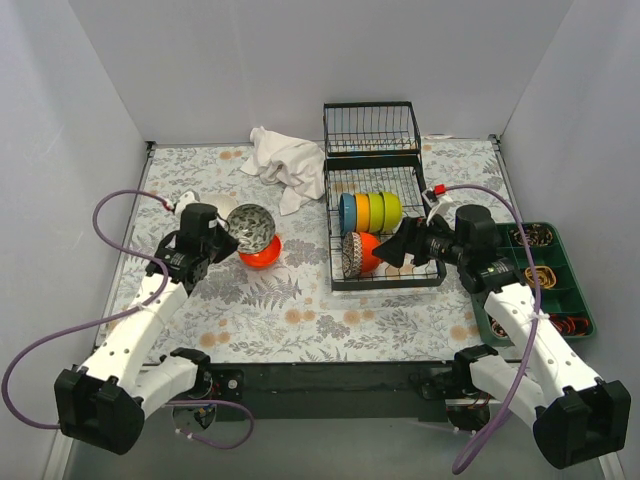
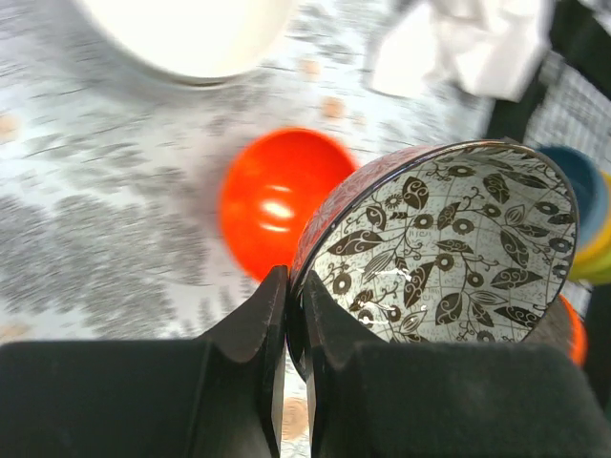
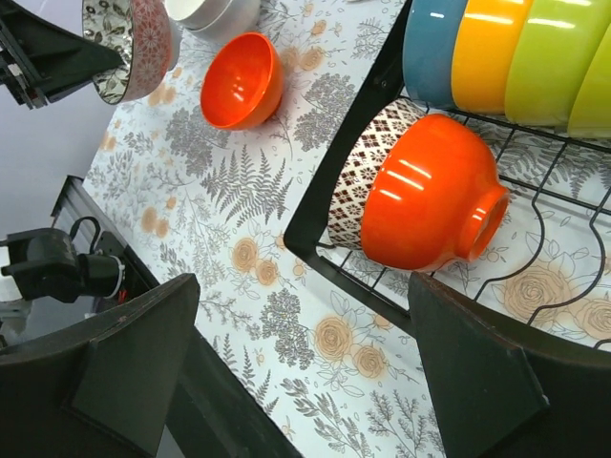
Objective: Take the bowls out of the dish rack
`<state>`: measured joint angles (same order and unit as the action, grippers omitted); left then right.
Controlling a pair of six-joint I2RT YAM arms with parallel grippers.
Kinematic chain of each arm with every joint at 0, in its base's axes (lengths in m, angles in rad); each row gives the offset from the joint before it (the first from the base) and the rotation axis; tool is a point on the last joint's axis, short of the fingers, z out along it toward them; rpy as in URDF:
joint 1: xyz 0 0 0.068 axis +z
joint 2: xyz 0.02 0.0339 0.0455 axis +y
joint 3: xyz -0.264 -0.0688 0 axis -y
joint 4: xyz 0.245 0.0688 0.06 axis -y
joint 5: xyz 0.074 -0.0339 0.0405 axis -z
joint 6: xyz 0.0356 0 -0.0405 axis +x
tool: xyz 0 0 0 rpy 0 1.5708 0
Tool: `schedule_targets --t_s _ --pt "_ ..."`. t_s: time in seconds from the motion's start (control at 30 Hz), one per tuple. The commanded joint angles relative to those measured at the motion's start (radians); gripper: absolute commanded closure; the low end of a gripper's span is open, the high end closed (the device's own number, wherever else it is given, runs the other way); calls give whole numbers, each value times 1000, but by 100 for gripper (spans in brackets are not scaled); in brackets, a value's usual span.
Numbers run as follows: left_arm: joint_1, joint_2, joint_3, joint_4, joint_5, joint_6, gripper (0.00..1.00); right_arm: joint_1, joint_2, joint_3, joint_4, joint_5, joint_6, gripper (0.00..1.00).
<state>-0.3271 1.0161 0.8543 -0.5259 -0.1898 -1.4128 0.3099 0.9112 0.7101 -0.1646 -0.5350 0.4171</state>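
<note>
Seen from above, the dish rack (image 1: 390, 284) sits right of centre on the floral mat (image 1: 300, 320). It holds a row of coloured bowls (image 1: 370, 210) stood on edge between its prongs, and a racked orange bowl (image 1: 366, 250) lies at its front. The left gripper (image 1: 230, 238) hangs over the mat carrying a leaf-patterned bowl (image 1: 251, 227) just above a loose orange bowl (image 1: 260, 252), probably to set it down clear of the rack. The left wrist view adds the grip itself. The fingers (image 2: 248, 334) are pinched on that bowl's rim, one on either side of the wall, so the bowl hangs tilted. The right wrist view shows the right gripper (image 3: 304, 286) spread wide and empty, facing the racked orange bowl. That bowl seems to lean against a checked bowl (image 3: 368, 162), though contact is hard to judge.
</note>
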Motion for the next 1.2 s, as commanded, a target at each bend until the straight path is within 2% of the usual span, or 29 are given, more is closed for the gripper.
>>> schedule_targets --t_s 0.0,0.17,0.33,0.67,0.7,0.83,0.87,0.97,1.03,1.17 --pt "111 -60 -59 -114 -114 -54 100 5 9 68 -33 13 -78 1" --pt "203 -70 -147 -99 -151 -94 100 5 15 71 -65 18 -113 1" --pt "278 -28 -245 -4 -149 -118 100 5 0 66 -98 40 -149 2" --pt "401 82 -284 118 -123 -72 99 5 -12 28 -131 38 -175 1" --pt "402 81 -282 109 -128 -66 97 6 -6 26 -131 36 -172 1" --pt "404 56 -300 93 -152 -37 75 6 35 28 -116 36 -161 2" --pt "405 49 -304 90 -154 -37 65 8 41 28 -109 41 -156 1" --pt "405 39 -296 67 -143 -37 50 18 92 32 -76 46 -135 1" --pt "404 23 -267 31 -148 -32 47 40 145 46 -75 50 -126 1" --pt "404 -13 -190 -28 -152 35 36 84 198 60 -37 127 -92 1"
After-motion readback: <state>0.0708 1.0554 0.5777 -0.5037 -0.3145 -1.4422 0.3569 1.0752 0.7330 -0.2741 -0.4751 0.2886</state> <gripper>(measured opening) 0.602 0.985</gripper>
